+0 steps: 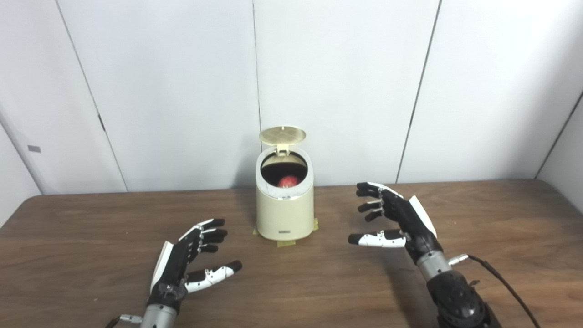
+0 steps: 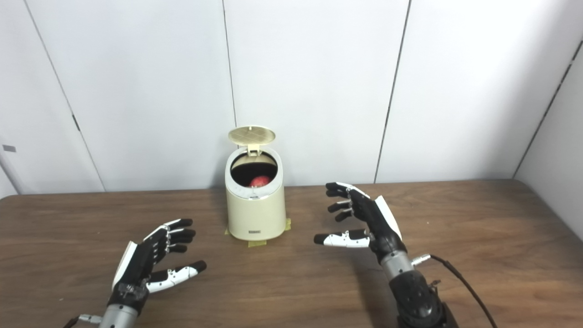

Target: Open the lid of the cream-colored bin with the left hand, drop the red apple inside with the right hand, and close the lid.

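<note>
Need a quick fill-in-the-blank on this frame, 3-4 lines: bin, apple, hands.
1. The lid of the cream bin stands ____.
2. The red apple lies ____ the bin.
3. The left hand and the right hand both hold ____.
4. The bin stands on the table ____ the two hands.

Missing words: open; inside; nothing; between

A dark wooden table (image 1: 91, 228) stretches before a white panelled wall. A cream-colored bin (image 1: 284, 214) stands upright near its far edge, seated on strips of yellowish tape (image 1: 286, 243) stuck to the tabletop. A black cable (image 1: 505, 282) trails across the near right corner.
</note>
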You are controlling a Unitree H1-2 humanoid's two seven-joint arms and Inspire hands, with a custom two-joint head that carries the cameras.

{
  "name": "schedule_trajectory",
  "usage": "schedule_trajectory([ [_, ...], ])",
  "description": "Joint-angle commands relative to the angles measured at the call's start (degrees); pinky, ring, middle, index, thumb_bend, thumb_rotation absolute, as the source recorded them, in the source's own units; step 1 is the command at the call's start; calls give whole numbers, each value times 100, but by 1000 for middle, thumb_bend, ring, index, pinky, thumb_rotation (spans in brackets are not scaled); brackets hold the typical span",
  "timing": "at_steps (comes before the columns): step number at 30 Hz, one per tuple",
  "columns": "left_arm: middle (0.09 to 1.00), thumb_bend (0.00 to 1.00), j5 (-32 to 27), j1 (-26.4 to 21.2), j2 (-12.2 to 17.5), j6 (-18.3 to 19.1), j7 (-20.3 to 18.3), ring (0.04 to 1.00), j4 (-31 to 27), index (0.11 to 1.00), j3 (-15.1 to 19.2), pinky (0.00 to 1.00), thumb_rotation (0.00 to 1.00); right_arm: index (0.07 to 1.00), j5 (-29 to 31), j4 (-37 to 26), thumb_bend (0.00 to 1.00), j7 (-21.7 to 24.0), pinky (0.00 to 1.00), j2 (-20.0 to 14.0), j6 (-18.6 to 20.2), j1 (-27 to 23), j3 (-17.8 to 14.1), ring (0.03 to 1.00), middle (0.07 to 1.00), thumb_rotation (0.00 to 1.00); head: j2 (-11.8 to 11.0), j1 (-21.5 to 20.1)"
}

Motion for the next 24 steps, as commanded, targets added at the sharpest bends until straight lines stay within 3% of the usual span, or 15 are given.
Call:
schedule_trajectory([
  [1, 760, 790, -5, -76, -67, -153, 85, 750, -88, 794, -9, 695, 85, 780, 140, -114, 828, -34, 515, 90, -303, -82, -55, 625, 768, 105, 2, 0],
  [4, 779, 777, 78, -79, -55, -76, 103, 757, -195, 796, -17, 685, 96, 783, 197, -232, 821, -51, 512, 237, -165, 7, -63, 623, 769, 106, 0, 21],
  [12, 896, 801, 272, -403, 163, 120, -50, 826, -653, 872, -25, 698, 339, 785, 229, -243, 796, -167, 557, 523, -140, 191, -152, 654, 766, 116, -2, 104],
  [17, 960, 923, 260, -1097, 472, 639, -368, 889, -933, 966, -17, 738, 455, 787, 308, -173, 808, -169, 573, 601, -203, 249, -201, 673, 770, 141, -4, 105],
  [24, 977, 988, 95, -2114, 655, 1225, -607, 947, -866, 999, -21, 806, 434, 793, 350, -177, 812, -149, 588, 637, -259, 294, -241, 684, 775, 153, -23, 99],
])
